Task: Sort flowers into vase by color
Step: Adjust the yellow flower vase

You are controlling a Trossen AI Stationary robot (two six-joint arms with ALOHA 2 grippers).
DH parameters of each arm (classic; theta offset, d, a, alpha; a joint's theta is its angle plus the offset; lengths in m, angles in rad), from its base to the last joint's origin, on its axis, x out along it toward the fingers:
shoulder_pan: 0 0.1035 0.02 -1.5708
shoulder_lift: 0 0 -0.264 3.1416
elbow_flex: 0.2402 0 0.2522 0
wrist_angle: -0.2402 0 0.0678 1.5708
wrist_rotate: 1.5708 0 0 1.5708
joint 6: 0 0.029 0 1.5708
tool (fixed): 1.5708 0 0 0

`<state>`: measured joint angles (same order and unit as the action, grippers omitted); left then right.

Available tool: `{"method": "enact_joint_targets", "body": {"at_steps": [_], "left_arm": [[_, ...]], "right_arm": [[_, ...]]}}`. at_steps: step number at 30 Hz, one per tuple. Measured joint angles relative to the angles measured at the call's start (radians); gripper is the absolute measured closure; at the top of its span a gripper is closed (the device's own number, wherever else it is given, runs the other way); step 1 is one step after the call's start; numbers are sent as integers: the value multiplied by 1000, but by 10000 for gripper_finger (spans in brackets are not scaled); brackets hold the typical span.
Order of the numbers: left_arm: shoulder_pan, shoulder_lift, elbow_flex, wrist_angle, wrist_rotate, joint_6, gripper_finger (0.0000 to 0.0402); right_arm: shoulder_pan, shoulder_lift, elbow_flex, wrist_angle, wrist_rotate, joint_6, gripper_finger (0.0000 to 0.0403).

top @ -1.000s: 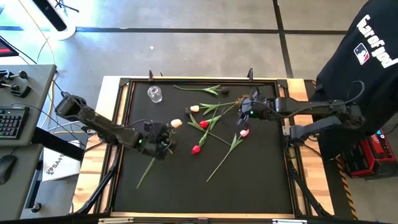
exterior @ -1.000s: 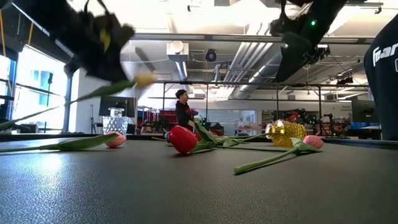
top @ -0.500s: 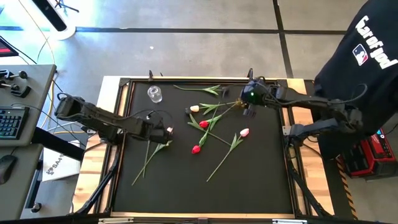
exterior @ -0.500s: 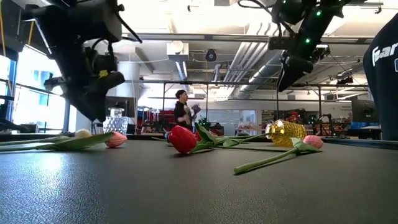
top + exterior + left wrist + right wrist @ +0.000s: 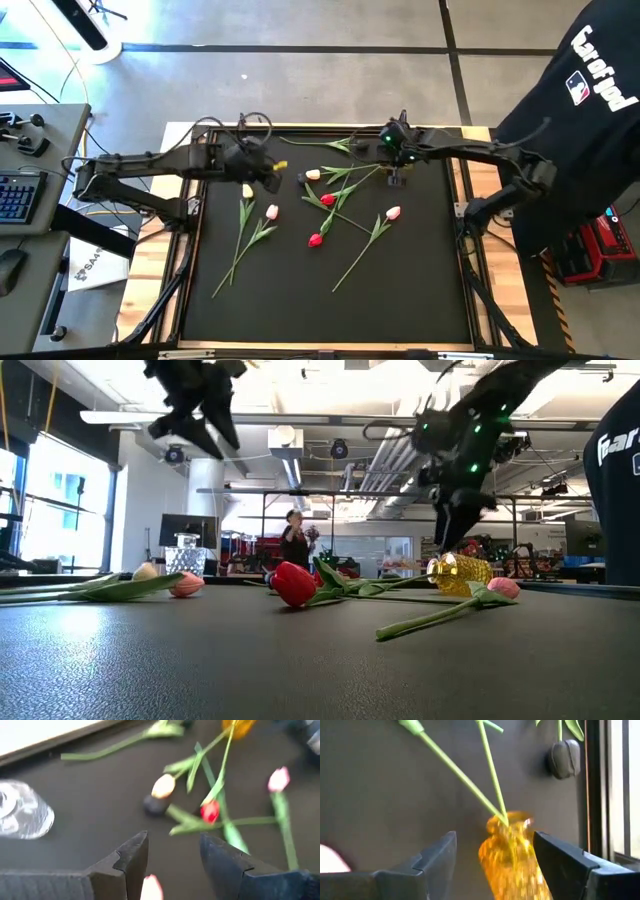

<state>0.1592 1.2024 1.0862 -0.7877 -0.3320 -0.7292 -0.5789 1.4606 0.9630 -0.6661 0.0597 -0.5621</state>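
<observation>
On the far left of the mat stands a clear glass vase (image 5: 248,151). Just right of it the left gripper (image 5: 262,166) hangs above the mat with its fingers spread and nothing between them. Near it lie two flowers (image 5: 256,222), cream and pink, side by side. More flowers lie tangled in the middle (image 5: 328,198), red ones among them. At the far right an amber vase (image 5: 516,851) lies tipped over with stems in its mouth, and the right gripper (image 5: 396,178) hovers over it, fingers spread, not touching. The round vase could roll away as the fingers close, spilling its stems. The crossed stems could drag neighbours along when one is lifted.
</observation>
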Motion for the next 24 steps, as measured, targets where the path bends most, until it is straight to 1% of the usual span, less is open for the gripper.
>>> {"method": "enact_joint_targets", "body": {"at_steps": [4, 8, 11, 19, 21, 24], "left_arm": [[10, -14, 27, 26, 3, -27, 236], [3, -11, 27, 32, 45, -49, 236], [3, -9, 27, 28, 77, -52, 236], [3, -9, 27, 29, 80, -63, 236], [3, -9, 27, 29, 80, -63, 236], [3, -9, 26, 28, 78, -50, 236]], "right_arm": [[-30, 73, 0, 91, 3, -42, 152], [-44, 131, 1, 101, 27, -127, 156], [-57, 161, 1, 92, 40, -146, 157], [-75, 211, 1, 142, 46, -157, 159], [-76, 221, 1, 134, 52, -153, 166], [-78, 221, 1, 122, 53, -154, 189]]}}
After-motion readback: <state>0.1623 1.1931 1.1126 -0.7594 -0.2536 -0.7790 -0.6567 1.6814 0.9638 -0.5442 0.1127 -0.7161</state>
